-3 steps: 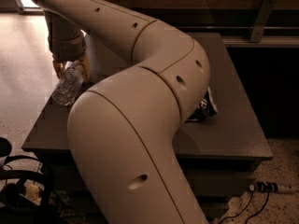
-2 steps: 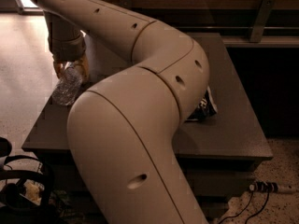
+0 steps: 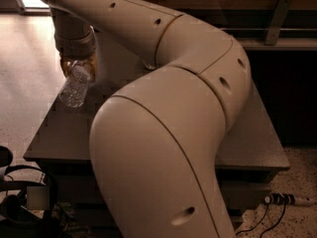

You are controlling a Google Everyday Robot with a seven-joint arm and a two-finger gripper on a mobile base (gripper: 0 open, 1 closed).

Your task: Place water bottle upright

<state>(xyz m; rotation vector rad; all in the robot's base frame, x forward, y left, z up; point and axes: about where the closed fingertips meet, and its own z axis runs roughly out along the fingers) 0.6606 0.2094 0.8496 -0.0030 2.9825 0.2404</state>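
The water bottle (image 3: 74, 89) is a clear ribbed plastic bottle. It hangs tilted, with its top end up in my gripper and its base down to the left, over the left end of the grey table (image 3: 64, 133). My gripper (image 3: 77, 67) points down from the wrist at the upper left and is shut on the bottle's upper end. The cap and label are hidden by the gripper. I cannot tell whether the bottle's base touches the table.
My large beige arm (image 3: 168, 133) fills the middle of the view and hides most of the tabletop. Dark shelving with a metal rail (image 3: 277, 43) stands behind on the right. Cables (image 3: 277, 202) and black gear (image 3: 20, 202) lie on the floor.
The bottle stays tilted in the gripper at about the same spot. My arm's elbow has shifted to the right and now hides a dark item on the table.
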